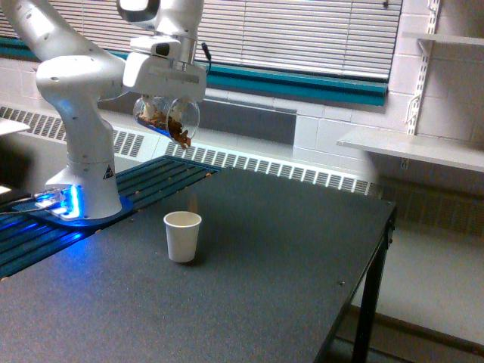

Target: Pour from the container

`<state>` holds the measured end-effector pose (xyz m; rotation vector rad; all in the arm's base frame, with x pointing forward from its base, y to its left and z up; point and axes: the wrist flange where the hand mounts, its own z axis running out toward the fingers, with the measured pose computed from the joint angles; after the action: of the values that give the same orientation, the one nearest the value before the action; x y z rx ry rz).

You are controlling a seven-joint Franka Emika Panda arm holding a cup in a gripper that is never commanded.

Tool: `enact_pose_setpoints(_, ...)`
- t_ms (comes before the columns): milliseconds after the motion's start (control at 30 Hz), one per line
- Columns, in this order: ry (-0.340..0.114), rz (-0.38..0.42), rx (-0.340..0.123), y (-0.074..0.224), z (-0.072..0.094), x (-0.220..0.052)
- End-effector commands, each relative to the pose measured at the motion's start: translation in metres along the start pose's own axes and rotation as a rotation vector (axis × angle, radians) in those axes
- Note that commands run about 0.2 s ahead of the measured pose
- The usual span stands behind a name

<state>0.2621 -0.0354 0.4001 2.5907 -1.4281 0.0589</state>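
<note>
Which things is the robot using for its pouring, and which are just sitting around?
Being used:
- clear cup with brown stuff inside, tipped over
- gripper holding it
- white paper cup below, standing on the table

Just there:
- window blinds
- wall shelf
- heater grille
</note>
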Motion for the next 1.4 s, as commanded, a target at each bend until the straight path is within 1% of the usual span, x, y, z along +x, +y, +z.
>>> enact_pose_setpoints(33, -0.014, 0.003, -0.011, 0.0028, 0.0060, -0.0041)
enact_pose_setpoints(133, -0.015, 0.004, -0.014, 0.0022, 0.0087, -0.0072)
enact_pose_setpoints(500, -0.023, 0.007, -0.018, 0.0046, 0.0100, -0.0081)
enact_pose_setpoints(733, -0.026, 0.010, -0.027, 0.0076, 0.0112, -0.0074)
enact_pose_setpoints(1400, -0.037, 0.010, -0.034, 0.0111, 0.0155, -0.0047)
